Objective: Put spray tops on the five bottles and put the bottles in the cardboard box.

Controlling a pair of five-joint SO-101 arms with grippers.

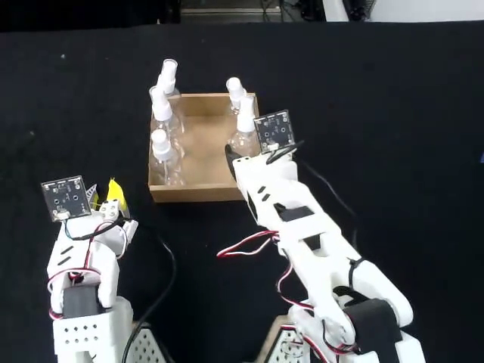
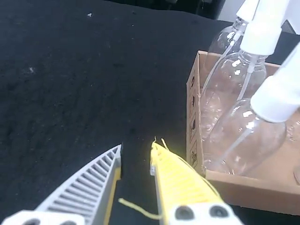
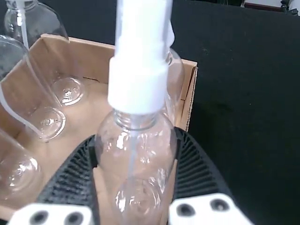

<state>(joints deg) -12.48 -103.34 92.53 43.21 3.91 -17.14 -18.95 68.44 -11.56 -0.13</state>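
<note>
Centrally, the cardboard box (image 1: pixel 198 190) sits open on the black surface (image 1: pixel 393 98), a little beyond the two arms. The right pincer (image 3: pixel 136 145) is clenched around the body of a clear bottle (image 3: pixel 136 173), with its black fingers (image 3: pixel 70 183) pressing on either side below the shoulder. The bottle stands upright with a white spray top (image 3: pixel 140 61) seated on its neck. In the high view this bottle is inside the box's right wall, toward the near end, though whether its base touches the box floor cannot be told. Just behind it, at the far right corner, stands another capped bottle (image 1: pixel 236 94). Three more bottles (image 1: pixel 161 113) stand in a row along the left wall of the box, each upright and each wearing a white spray top. In the right wrist view their round bases show on the cardboard floor. The left pincer (image 2: pixel 136 149) is released, its jaws parted with nothing between them; one finger (image 2: pixel 89 187) is grey and ribbed, the other yellow. It hangs over the black surface just beside the box's left wall, near the front corner, and is apart from the box. Red, white and black wires (image 1: pixel 246 243) loop out from the right arm above the surface.
</note>
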